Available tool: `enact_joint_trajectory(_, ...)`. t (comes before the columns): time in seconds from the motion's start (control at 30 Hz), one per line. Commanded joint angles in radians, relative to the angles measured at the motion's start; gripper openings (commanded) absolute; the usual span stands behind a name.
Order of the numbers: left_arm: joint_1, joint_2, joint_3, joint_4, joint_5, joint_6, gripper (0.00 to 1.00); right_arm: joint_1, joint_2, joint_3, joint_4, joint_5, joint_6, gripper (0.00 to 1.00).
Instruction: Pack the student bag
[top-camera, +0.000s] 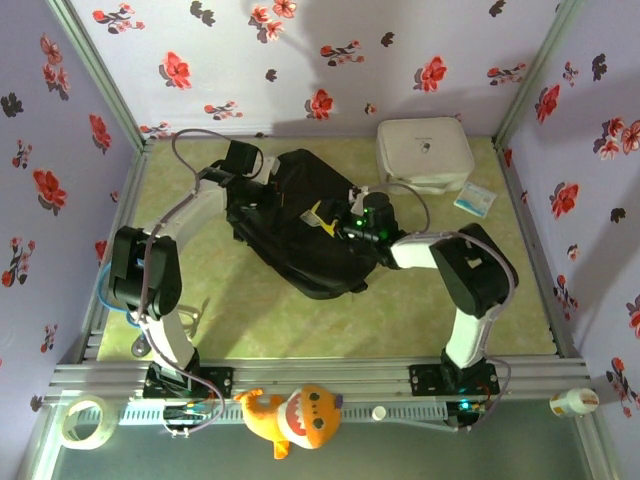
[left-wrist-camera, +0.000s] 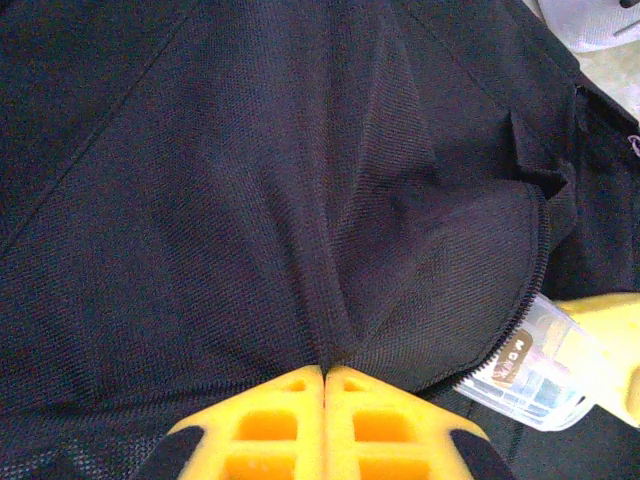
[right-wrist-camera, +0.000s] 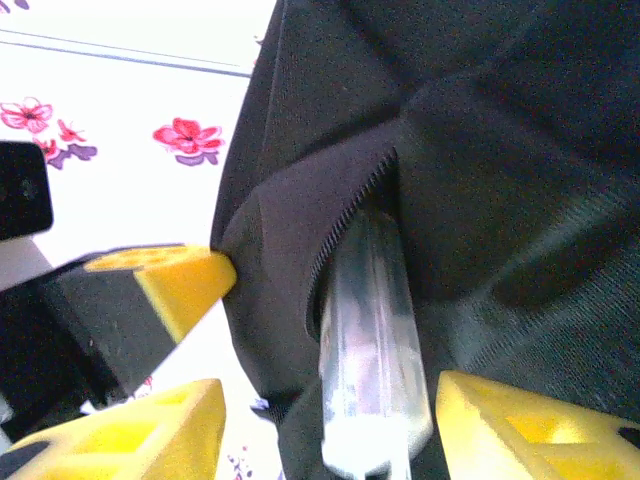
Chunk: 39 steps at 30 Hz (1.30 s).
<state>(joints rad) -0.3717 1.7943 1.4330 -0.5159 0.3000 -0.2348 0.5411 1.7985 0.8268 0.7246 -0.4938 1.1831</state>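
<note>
Jaws of the left gripper (left-wrist-camera: 325, 378) are closed flush, with a fold of the bag (top-camera: 290, 250) pinched at the tips. Jaws of the right gripper (right-wrist-camera: 330, 385) stand apart on either side of a clear case (right-wrist-camera: 368, 350), with open space on one side, so it does not appear to be gripped. The bag is partly held up by the left gripper at the middle of the table (top-camera: 300, 320), between both arms, with a white case (top-camera: 425, 150) well apart at the far right corner. The clear case sits partway into the zip (right-wrist-camera: 345, 215) opening, under the lifted flap (left-wrist-camera: 450, 260). Assessment of handling: the bag is limp woven fabric that gathers into creases where pinched, so a pinch is likely to raise one layer only and not the whole body. It is judged light to moderate in weight, not fragile, and not slippery given the coarse weave. The firmest hold is judged to be the flap edge just beside the zip, where the seam gives some stiffness; open panels will simply sag. The clear case looks rigid and smooth, and could slide back out if the flap drops. Not established: the inside of the bag and how deep the case has gone, both hidden by the flap. Whether the left pinch takes one layer or more cannot be told. The straps are not clearly made out from above, where the right gripper covers the opening. Lettering on the clear case is too small to read.
</note>
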Motion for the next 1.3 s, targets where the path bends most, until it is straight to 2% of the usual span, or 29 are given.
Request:
enact_joint_trajectory(0.0, 0.01, 0.007, -0.002, 0.004, 0.013, -0.016, 0.0, -0.003, -0.112, -0.048, -0.186, 0.047, -0.087, 0.57)
enact_joint_trajectory(0.13, 0.01, 0.008, 0.003, 0.001, 0.021, -0.018, 0.0, 0.012, -0.175, -0.077, -0.268, 0.061, -0.125, 0.46)
enact_joint_trajectory(0.23, 0.01, 0.008, 0.004, 0.003, 0.028, -0.021, 0.0, 0.027, -0.168, -0.056, -0.265, 0.051, -0.139, 0.37)
enact_joint_trajectory(0.37, 0.01, 0.009, 0.004, 0.005, 0.038, -0.027, 0.0, 0.039, -0.113, 0.003, -0.225, 0.042, -0.139, 0.24)
enact_joint_trajectory(0.6, 0.01, 0.005, 0.0, -0.001, 0.057, -0.028, 0.0, 0.04, 0.015, 0.156, -0.221, 0.058, -0.151, 0.13)
enact_joint_trajectory(0.77, 0.009, 0.009, 0.003, 0.003, 0.08, -0.038, 0.0, 0.039, 0.118, 0.26, -0.239, 0.064, -0.161, 0.1)
enact_joint_trajectory(0.87, 0.01, 0.011, 0.004, 0.003, 0.083, -0.041, 0.0, 0.039, 0.131, 0.268, -0.236, 0.06, -0.161, 0.1)
enact_joint_trajectory(1.03, 0.01, 0.011, 0.004, 0.005, 0.083, -0.041, 0.0, 0.034, 0.016, 0.172, -0.241, 0.074, -0.18, 0.14)
enact_joint_trajectory(1.17, 0.009, 0.011, 0.006, 0.01, 0.085, -0.044, 0.0, 0.036, -0.081, 0.103, -0.327, 0.123, -0.227, 0.18)
enact_joint_trajectory(1.27, 0.01, 0.01, 0.008, 0.012, 0.09, -0.046, 0.0, 0.037, -0.094, 0.082, -0.39, 0.165, -0.241, 0.19)
